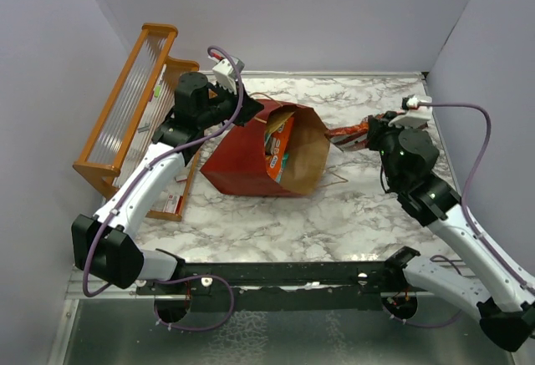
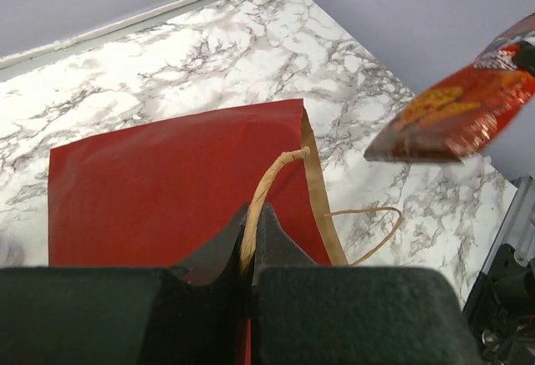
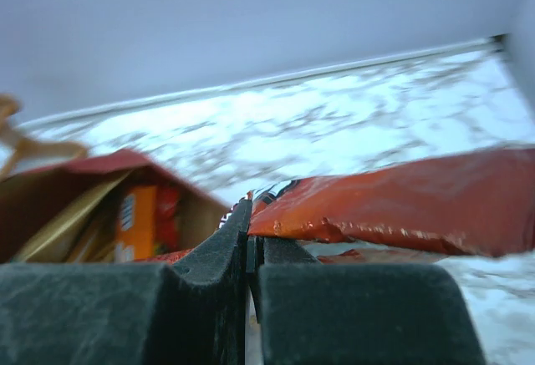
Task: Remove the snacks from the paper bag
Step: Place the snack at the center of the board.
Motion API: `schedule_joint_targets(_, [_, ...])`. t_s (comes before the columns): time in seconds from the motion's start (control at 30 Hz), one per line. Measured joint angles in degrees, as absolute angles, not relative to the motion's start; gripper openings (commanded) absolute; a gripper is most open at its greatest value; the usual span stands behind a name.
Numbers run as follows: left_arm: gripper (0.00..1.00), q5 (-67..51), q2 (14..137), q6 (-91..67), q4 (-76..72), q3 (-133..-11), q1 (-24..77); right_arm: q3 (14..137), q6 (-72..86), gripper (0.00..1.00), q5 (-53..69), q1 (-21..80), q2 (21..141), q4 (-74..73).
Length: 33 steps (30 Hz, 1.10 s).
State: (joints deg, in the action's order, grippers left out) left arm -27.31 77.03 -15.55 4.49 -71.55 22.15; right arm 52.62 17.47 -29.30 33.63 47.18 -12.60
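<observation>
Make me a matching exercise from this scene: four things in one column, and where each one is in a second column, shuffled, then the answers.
Things
1. twine handle
2. dark red Doritos bag
3. orange packet
4. orange wooden rack

Places
A. at the left edge of the table
B. pinched in the shut left gripper
C. inside the paper bag
D. clamped in the shut right gripper, outside the paper bag

Pairs: 1-B, 2-D, 3-C, 4-A
</observation>
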Motion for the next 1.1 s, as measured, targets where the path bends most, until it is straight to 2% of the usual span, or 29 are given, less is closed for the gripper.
schedule_joint_targets(0.13, [0.00, -26.87, 76.58, -15.44, 4.56, -71.55, 22.13, 54.22, 13.87, 0.01, -40.47, 33.12, 54.06, -7.27])
schedule_joint_targets(0.27, [0.00, -26.41, 75.96, -15.42, 4.56, -71.55, 22.13, 55.35, 13.76, 0.01, -41.21, 26.89, 62.37, -2.72])
schedule_joint_targets(0.53, [0.00, -25.85, 75.90, -15.11, 4.73, -71.55, 22.13, 62.41, 24.47, 0.01, -29.74, 11.07, 80.79, 3.18])
schedule_joint_targets(0.77, [0.00, -25.85, 75.92, -15.11, 4.75, -71.55, 22.13, 75.46, 40.62, 0.01, -11.77, 1.80, 99.33, 7.51])
schedule_joint_targets(1.0, [0.00, -25.89, 75.92, -15.73, 4.25, -71.24, 22.13, 75.44, 52.25, 0.01, -1.41, -5.37, 109.06, 17.65])
schedule_joint_targets(1.1, [0.00, -25.89, 75.92, -15.92, 4.12, -70.98, 22.13, 71.00, 53.36, 0.01, 3.49, -8.14, 112.01, 22.11])
